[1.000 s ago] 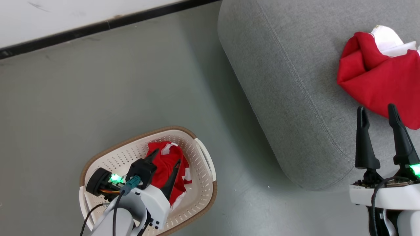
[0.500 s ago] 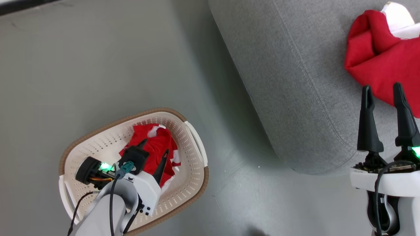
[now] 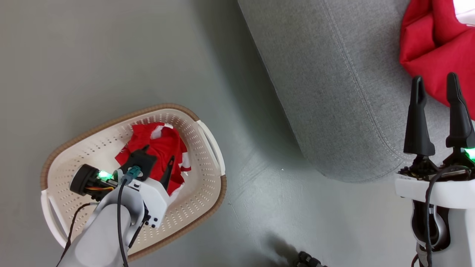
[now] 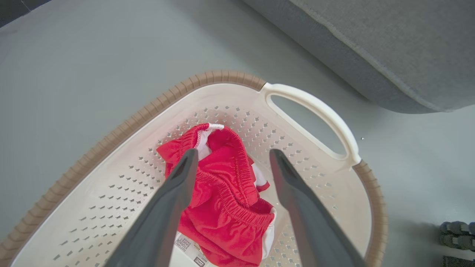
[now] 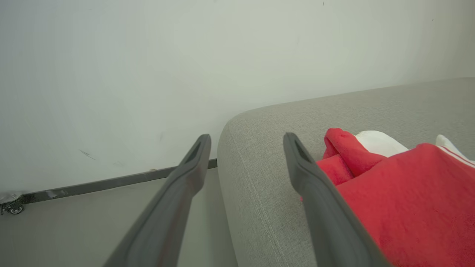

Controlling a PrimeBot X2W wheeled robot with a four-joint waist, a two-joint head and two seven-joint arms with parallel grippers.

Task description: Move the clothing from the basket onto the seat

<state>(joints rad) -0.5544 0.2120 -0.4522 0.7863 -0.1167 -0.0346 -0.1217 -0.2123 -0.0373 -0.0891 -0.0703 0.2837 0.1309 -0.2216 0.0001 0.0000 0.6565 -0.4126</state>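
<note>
Two long, dark, tapered fingers of the left gripper (image 4: 233, 154) stand wide apart and hold nothing. They point down into the basket (image 4: 122, 128), one to each side of a crumpled red garment (image 4: 222, 193); whether the tips touch the cloth cannot be told. That garment is soft knit with a gathered elastic band, white trim and a printed label, and it lies on the basket's floor. The basket is oval, of cream plastic pierced with small holes, with a ribbed brown woven-look rim and a smooth looped handle (image 4: 315, 109). It sits on a smooth grey-green floor (image 3: 111, 55), near the rounded end of the sofa (image 3: 334, 92).

The right gripper (image 3: 435, 78) is also spread and empty, over the sofa's front edge. The sofa is light-grey coarse-weave upholstery with a double stitched seam. Just beyond the right gripper's tips a second red garment (image 3: 426, 44) lies bunched on the cushion, with white cloth showing in its folds. Behind the sofa rises a plain pale wall (image 5: 185, 55) with a dark baseboard (image 5: 111, 183).
</note>
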